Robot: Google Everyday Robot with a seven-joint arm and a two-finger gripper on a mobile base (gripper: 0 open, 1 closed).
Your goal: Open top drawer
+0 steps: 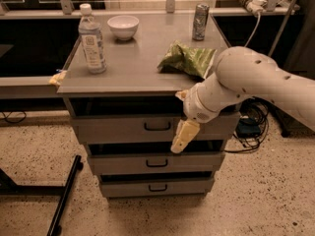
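The top drawer [118, 130] is the widest grey front of the cabinet, with a small dark loop handle [157, 126] at its centre. It looks slightly pulled out, with a dark gap above it. My gripper [180, 134] hangs in front of the drawer front, just right of the handle and a little below it, on the end of the white arm [246, 82] that comes in from the right. The arm hides the right part of the drawer front.
Two shorter drawers [156, 162] sit below. On the cabinet top [133, 68] stand a water bottle [92, 41], a white bowl [123, 26], a can [200, 21] and a green chip bag [187, 59]. A black stand leg [64, 195] lies on the floor at left, cables [251, 127] at right.
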